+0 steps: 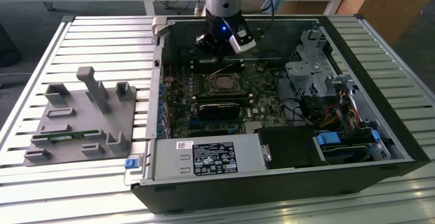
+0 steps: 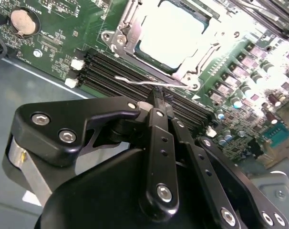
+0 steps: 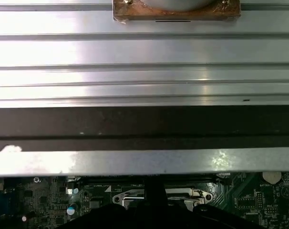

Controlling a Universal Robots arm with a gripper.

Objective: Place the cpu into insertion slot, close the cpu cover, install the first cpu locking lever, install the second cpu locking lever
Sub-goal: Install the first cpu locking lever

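The gripper [image 1: 221, 46] was seen inside the open computer case [image 1: 380, 132] in the exterior view, hanging at about twelve o'clock from the insertion slot [image 1: 223, 83] on the green motherboard [image 1: 258, 113]. In the second wrist view the gripper's [image 2: 159, 95] black fingers [image 2: 159, 107] were pressed together, and their tips were set against a thin wire locking lever [image 2: 149, 82] that ran along the near edge of the socket; whether the wire was actually pinched could not be told. The cpu [image 2: 175, 40] was found seated in the insertion slot, its pale metal top bright under the light. The cpu cover [image 2: 130, 28] was laid down flat around it, the chip showing through the square window. Long black memory slots [image 2: 111, 71] were noted just beside the lever, between socket and gripper. A round coin battery [image 2: 23, 20] was picked out well apart, toward ten o'clock of the socket in that picture. On the slatted table [image 1: 41, 40], a grey fixture tray [image 1: 81, 119] was left at nine o'clock of the case.
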